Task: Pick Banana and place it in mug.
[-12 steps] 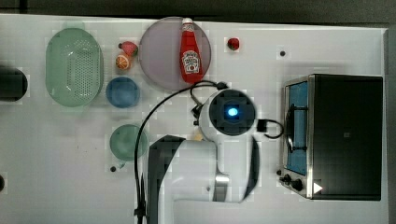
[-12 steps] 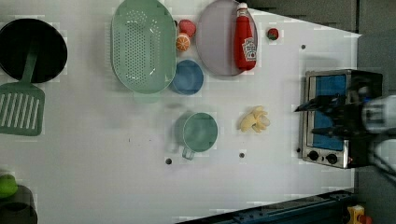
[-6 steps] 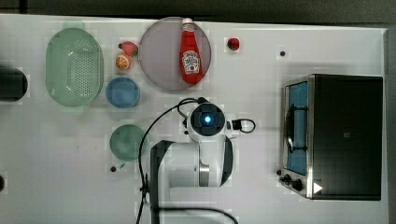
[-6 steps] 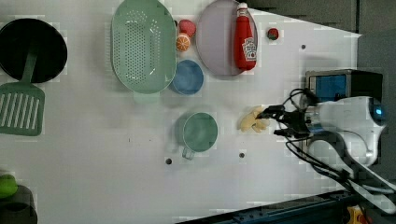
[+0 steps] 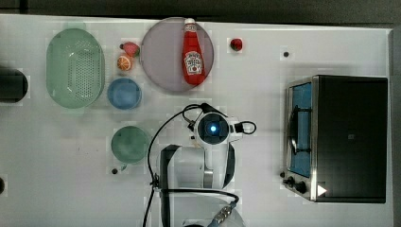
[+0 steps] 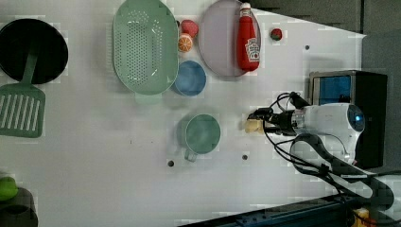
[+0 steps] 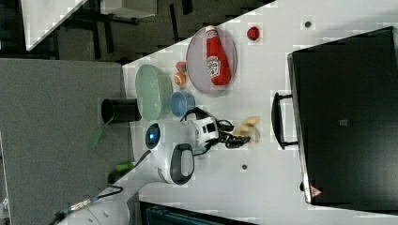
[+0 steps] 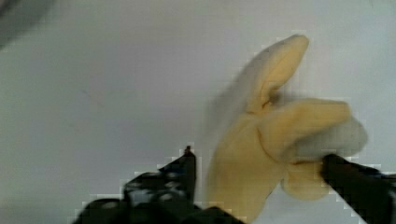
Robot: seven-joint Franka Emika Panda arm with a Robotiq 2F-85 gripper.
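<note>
Banana (image 8: 261, 158) now between lowered gripper (image 8: 261, 170) fingers, previously uncovered.

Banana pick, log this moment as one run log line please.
stage: grasping | hand: open, straddling banana on table | mug: empty, upright | banana not yet lifted

Unreadable white label on the red ketchup bottle (image 5: 192, 56); possibly a warning triangle on the oven (image 7: 313, 191).

The gripper (image 8: 259, 170) has come down around the banana (image 8: 261, 154).
</note>
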